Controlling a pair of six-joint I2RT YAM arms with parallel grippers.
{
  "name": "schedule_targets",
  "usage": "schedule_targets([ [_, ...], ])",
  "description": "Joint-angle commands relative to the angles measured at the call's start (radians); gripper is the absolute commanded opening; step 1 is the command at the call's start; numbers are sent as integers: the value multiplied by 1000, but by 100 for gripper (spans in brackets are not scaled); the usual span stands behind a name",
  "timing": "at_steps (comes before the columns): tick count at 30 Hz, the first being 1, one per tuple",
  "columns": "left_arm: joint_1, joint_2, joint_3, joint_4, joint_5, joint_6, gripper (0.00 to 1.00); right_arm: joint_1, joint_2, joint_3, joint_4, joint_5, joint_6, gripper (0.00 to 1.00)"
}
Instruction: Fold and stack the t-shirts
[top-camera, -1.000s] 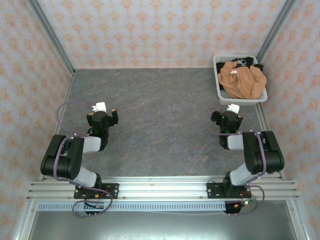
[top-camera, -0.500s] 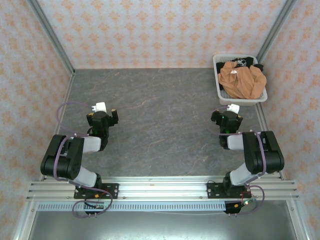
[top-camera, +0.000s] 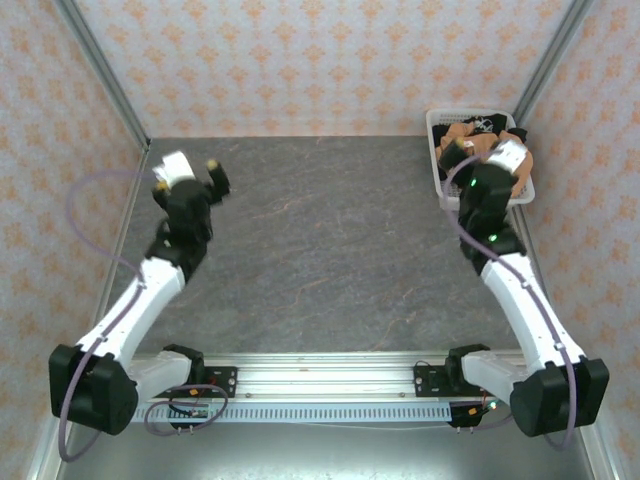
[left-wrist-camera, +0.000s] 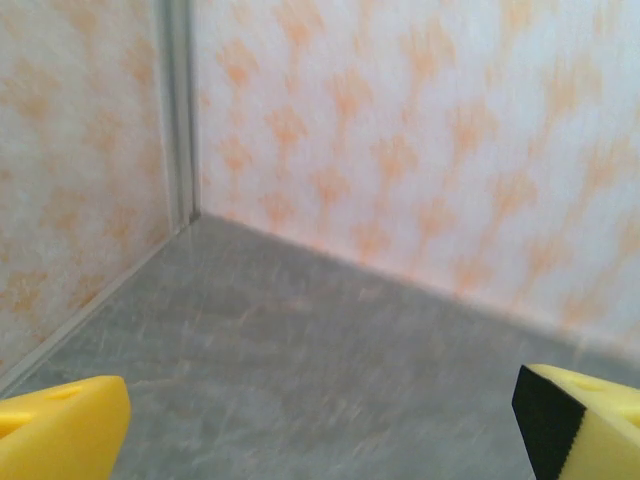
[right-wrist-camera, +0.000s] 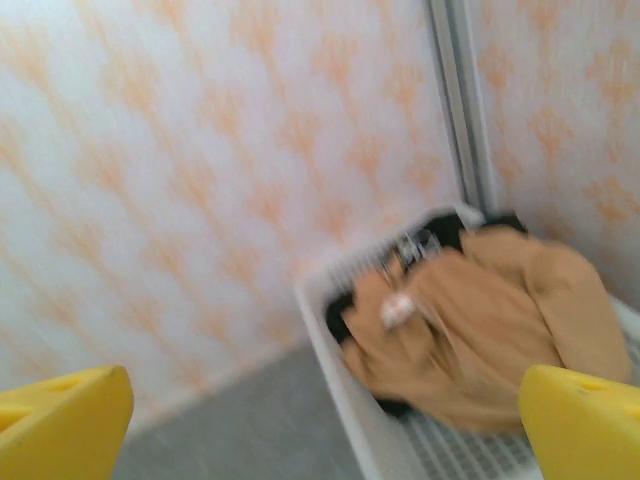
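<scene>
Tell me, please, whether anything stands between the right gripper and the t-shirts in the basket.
Nothing visible does. The right gripper, jaws open, faces the orange t-shirt heaped over the black t-shirt in the white basket; only its low wall needs clearing.

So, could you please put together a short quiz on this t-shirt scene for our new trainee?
1. True or false: the orange t-shirt lies neatly folded.
2. Which hand is nearer the white basket? A: left hand; B: right hand.
3. Fill in: both hands' jaws stand ____.
Key: 1 false, it lies crumpled in the basket with the black t-shirt. 2 B. 3 open, holding nothing.
</scene>
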Motion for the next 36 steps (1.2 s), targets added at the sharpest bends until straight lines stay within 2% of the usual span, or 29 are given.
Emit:
schedule_targets([
  [1, 88, 76, 237, -469, 180, -302, 100, -50, 86, 114, -393, -67, 231, 99],
  [2, 108, 118, 285, -470, 320, -325, 100, -59, 134, 156, -416, -34, 258, 99],
  [5, 51, 191, 394, -445, 510, -340, 100, -105, 243, 248, -429, -2, 322, 99],
  [11, -122, 274, 501, -436, 716, -387, 96, -198, 491, 339, -278, -52, 407, 99],
  [14, -192, 284, 505, -445, 754, -407, 96, -235, 635, 414, -257, -69, 445, 99],
  [19, -279, 255, 480, -442, 749, -431, 95, -252, 849, 566, -273, -82, 450, 99],
  [25, -311, 210, 474, -509, 699, -422, 95, -256, 1073, 790, -413, -96, 452, 99],
  [27, -311, 189, 464, -528, 684, -416, 94, -256, 1131, 856, -471, -88, 446, 96],
  [29, -311, 168, 454, -545, 670, -408, 93, -256, 1155, 882, -482, -82, 440, 81],
  [30, -310, 158, 448, -554, 663, -406, 92, -256, 1155, 882, -475, -79, 436, 69],
  [32, -311, 138, 433, -566, 649, -401, 90, -256, 1139, 865, -452, -76, 430, 44],
  [34, -311, 118, 416, -578, 632, -396, 88, -256, 1102, 826, -402, -95, 415, 13],
  [36, -311, 101, 399, -583, 622, -393, 87, -248, 1052, 783, -366, -77, 415, 1],
])
